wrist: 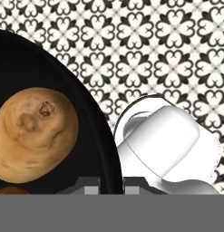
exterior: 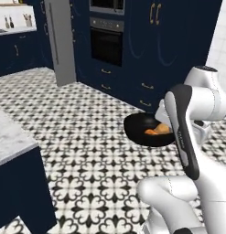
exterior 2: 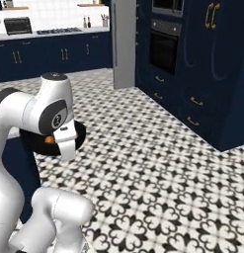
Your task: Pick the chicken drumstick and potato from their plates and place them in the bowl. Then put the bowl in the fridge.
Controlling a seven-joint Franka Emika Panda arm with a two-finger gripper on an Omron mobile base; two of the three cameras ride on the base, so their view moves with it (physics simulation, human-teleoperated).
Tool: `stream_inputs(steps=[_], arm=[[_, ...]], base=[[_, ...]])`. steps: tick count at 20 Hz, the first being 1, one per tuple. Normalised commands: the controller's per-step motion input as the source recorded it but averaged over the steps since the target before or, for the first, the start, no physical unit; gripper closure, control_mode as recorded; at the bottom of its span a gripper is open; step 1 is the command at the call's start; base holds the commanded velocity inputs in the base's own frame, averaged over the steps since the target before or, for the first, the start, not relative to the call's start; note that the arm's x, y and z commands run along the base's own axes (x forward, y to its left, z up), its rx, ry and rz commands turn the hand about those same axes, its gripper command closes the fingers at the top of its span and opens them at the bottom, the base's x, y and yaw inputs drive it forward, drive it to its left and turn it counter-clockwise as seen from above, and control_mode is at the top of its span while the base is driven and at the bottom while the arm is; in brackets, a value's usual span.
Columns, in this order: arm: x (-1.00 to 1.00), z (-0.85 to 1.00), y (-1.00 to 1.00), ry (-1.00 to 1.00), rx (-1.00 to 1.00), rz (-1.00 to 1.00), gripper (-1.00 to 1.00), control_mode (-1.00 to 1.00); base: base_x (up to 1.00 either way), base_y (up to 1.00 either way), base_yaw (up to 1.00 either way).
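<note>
- Floor (exterior: 87, 137): black-and-white patterned tile, spread across the whole kitchen and seen beneath the bowl in the hand view.
- Cabinets (exterior: 178, 45): navy, with gold handles, lined along the far wall; a built-in oven (exterior: 106, 43) sat among them.
- Fridge (exterior: 59, 41): tall grey steel panel with a long vertical handle, stood at the left end of the navy run, well apart from the bowl.
- Worktop (exterior: 9, 137): pale marbled slab on a navy base, at the left edge of the left base view.
- Bowl (exterior: 139, 128): round, deep, glossy black; carried in the air above the floor, close in front of the arm's wrist. Its rim ran between the two finger tips in the hand view.
- Jaws (wrist: 111, 186): closed down tight on the bowl's rim, one tip inside the wall and one outside.
- Potato (wrist: 34, 133): tan-brown oval lump, lay inside the bowl.
- Chicken drumstick (exterior: 156, 131): orange-brown piece, lay inside the bowl just beside the potato; partly hidden by the arm.
</note>
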Motion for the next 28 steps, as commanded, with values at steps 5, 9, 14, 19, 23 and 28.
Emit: stream_inputs(steps=[5,9,14,19,23,28], arm=[[0.00,0.00,0.00,0.00,0.00,0.00,1.00,1.00],[0.00,0.00,0.00,0.00,0.00,0.00,1.00,1.00],[0.00,0.00,0.00,0.00,0.00,0.00,1.00,1.00],[0.00,0.00,0.00,0.00,0.00,0.00,1.00,1.00],[0.00,0.00,0.00,0.00,0.00,0.00,1.00,1.00],[0.00,0.00,0.00,0.00,0.00,0.00,1.00,1.00]], base=[[1.00,-0.54,0.33],[1.00,-0.19,0.36],[1.00,-0.34,0.30],[1.00,-0.41,0.27],[1.00,-0.32,0.24],[1.00,-0.24,0.16]])
